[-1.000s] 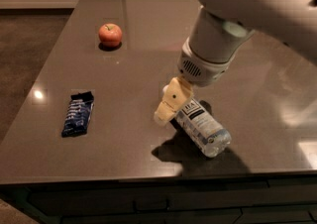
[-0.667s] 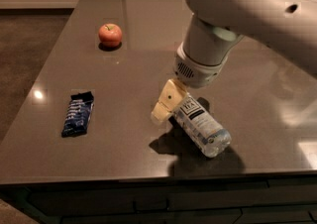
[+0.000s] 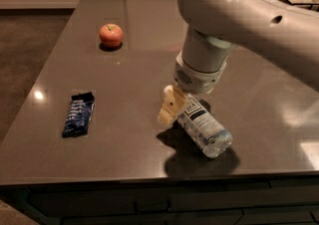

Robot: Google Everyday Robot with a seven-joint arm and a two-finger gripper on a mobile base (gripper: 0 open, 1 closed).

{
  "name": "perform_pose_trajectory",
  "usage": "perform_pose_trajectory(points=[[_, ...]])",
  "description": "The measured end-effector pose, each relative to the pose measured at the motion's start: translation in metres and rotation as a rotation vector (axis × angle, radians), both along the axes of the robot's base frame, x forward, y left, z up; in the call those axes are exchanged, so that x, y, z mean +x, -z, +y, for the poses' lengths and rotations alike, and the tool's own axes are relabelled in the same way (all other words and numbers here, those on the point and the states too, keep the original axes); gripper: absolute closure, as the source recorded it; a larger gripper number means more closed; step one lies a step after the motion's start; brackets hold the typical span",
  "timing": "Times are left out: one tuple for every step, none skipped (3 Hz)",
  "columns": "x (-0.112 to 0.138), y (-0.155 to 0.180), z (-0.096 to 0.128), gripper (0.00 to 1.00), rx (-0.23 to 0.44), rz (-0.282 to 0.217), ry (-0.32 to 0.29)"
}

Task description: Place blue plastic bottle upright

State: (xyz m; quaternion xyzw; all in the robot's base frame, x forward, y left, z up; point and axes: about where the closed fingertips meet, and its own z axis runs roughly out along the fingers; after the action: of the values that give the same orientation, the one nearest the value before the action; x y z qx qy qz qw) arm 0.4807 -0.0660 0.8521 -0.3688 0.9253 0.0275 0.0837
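The blue plastic bottle (image 3: 205,125) is a clear ribbed bottle with a white label and a dark blue square. It lies tilted on the dark table (image 3: 129,84), base toward the front right edge, and its cap end is hidden under my gripper. My gripper (image 3: 179,113) comes down from the white arm and is starting to close around the bottle's neck end. One cream finger (image 3: 168,108) shows on the bottle's left side; the other is hidden behind the bottle.
A red apple (image 3: 110,35) sits at the far left of the table. A flat dark-blue snack packet (image 3: 79,114) lies at the near left. The table's front edge (image 3: 149,176) runs just below the bottle.
The upper arm has swung a little to the left and lower over the table. The gripper and the bottle have hardly moved.
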Motion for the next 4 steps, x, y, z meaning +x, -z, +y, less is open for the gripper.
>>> perform_pose_trajectory(points=[[-0.005,0.002,0.003,0.40,-0.065,0.006,-0.045],[-0.009,-0.001,0.004,0.63,-0.112,-0.016,-0.085],[-0.006,-0.017,0.004,0.87,-0.095,-0.057,-0.118],[0.003,-0.049,0.006,1.00,-0.026,-0.150,-0.174]])
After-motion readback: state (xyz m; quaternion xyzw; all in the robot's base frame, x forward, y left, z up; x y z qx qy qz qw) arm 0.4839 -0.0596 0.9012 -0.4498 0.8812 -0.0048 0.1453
